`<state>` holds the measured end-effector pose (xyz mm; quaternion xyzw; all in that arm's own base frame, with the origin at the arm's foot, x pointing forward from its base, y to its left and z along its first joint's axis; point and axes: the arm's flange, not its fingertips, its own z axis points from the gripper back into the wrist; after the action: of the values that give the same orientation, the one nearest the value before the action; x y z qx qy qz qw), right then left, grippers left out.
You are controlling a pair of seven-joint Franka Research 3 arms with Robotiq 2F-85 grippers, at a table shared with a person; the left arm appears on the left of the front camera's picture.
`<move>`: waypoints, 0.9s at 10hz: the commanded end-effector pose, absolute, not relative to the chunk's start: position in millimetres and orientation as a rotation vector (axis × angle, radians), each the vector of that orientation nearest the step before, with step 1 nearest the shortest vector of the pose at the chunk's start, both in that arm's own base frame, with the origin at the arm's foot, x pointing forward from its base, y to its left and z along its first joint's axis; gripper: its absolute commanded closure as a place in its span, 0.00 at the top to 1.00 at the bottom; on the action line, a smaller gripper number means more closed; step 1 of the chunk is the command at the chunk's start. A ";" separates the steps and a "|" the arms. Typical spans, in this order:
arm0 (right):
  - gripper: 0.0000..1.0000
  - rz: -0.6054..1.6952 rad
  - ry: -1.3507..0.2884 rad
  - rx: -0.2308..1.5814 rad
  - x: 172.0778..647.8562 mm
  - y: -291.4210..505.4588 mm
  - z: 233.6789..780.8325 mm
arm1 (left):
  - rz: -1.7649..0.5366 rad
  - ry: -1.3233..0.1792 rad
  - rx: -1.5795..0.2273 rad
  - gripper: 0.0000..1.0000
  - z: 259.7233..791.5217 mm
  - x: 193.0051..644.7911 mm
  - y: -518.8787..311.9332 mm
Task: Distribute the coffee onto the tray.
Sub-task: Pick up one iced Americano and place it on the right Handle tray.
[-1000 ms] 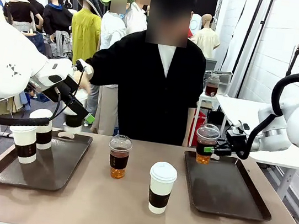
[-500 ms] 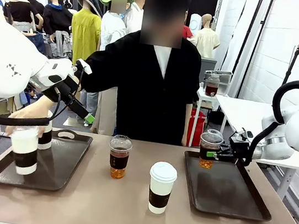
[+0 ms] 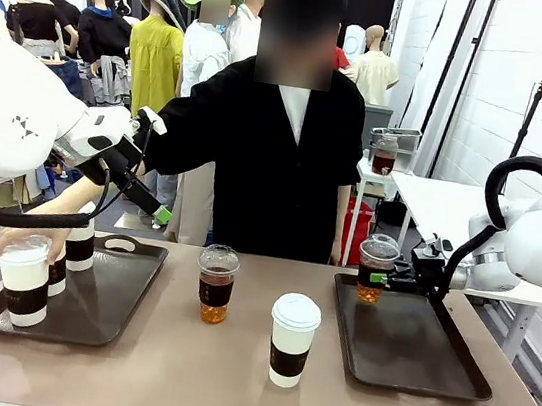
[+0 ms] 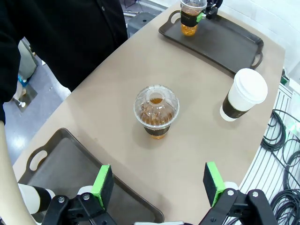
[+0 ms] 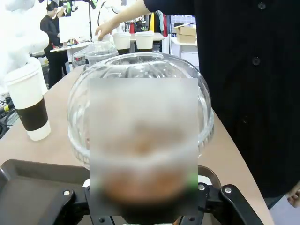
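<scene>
My right gripper (image 3: 378, 277) is shut on a clear dome-lidded cup (image 3: 376, 266) of brown drink, held at the back left of the right tray (image 3: 420, 360). In the right wrist view that cup (image 5: 140, 79) sits between the gripper (image 5: 145, 208) fingers. Another clear cup (image 3: 215, 283) and a white sleeved cup (image 3: 292, 339) stand on the table between the trays. A person's hand holds a white cup (image 3: 24, 279) at the left tray's (image 3: 100, 305) near left corner, beside two more white cups (image 3: 79, 241). My left gripper (image 3: 149, 206) hangs open above that tray, empty (image 4: 158, 183).
The person stands at the far side, one arm stretched over the left tray. In the left wrist view the clear cup (image 4: 156, 110) and the white cup (image 4: 243, 93) stand on bare table, with cables past the table edge (image 4: 281, 140).
The person's hand brought a third white cup to the left tray, at the near left corner. My right gripper lowered its clear cup slightly toward the right tray.
</scene>
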<state>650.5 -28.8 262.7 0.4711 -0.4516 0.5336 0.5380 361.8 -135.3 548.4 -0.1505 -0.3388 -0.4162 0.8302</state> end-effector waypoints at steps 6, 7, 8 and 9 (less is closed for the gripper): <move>0.64 1.192 -1.042 1.142 673.3 -19.4 252.1 | -0.877 -0.714 -0.322 1.00 548.9 362.7 -134.4; 0.75 1.181 -1.028 1.157 673.3 -19.3 251.2 | -0.877 -0.714 -0.322 1.00 548.9 362.7 -134.4; 0.95 1.173 -1.029 1.161 672.9 -19.6 250.6 | -0.877 -0.714 -0.322 1.00 548.9 362.7 -134.4; 1.00 1.162 -1.025 1.163 672.9 -19.2 251.5 | -0.877 -0.714 -0.322 1.00 548.9 362.7 -134.4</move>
<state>664.0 -21.1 245.6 0.4893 -0.4316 0.5089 0.5615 361.8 -135.3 548.4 -0.1505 -0.3388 -0.4162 0.8303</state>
